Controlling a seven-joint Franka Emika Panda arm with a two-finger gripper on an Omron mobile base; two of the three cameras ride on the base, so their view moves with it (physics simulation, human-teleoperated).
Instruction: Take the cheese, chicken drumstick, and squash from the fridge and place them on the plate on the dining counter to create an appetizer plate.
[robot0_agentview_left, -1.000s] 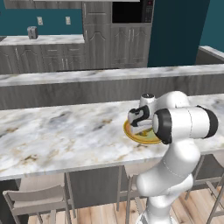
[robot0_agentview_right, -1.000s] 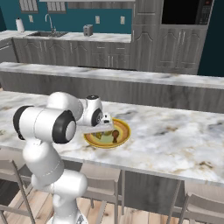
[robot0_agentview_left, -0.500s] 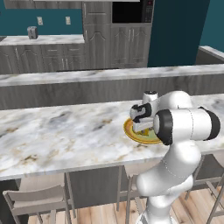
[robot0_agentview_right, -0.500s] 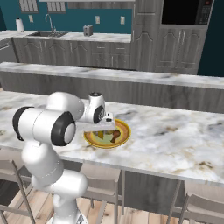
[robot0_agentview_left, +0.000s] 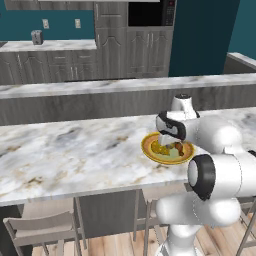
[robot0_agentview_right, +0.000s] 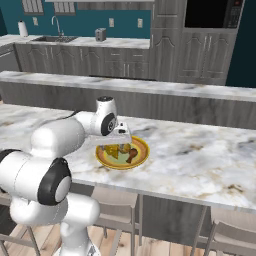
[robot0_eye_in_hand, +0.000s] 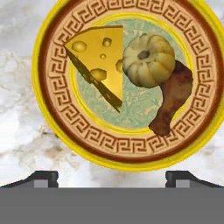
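Marble top: the counter (robot0_agentview_left: 70, 150) carries the plate (robot0_eye_in_hand: 51, 94), directly under the gripper (robot0_eye_in_hand: 111, 177).
Gripper: fingers are spread wide and nothing is gripped; it hangs just above the plate.
Cheese: the cheese (robot0_eye_in_hand: 98, 61) lies ahead and left of the fingertips, touching the squash (robot0_eye_in_hand: 148, 59).
Drumstick: the drumstick (robot0_eye_in_hand: 173, 98) lies ahead and right, partly under the squash, it seems.
Risk: the squash, rounded and leaning on its neighbours, could be rolled off if the plate is nudged by a low fingertip on withdrawal.
Cause: a sideways exit instead of a straight lift.
Around: stools (robot0_agentview_left: 42, 230) stand below the counter; a microwave (robot0_agentview_right: 212, 12) is set far behind.
Obstruction: none is seen above the plate.
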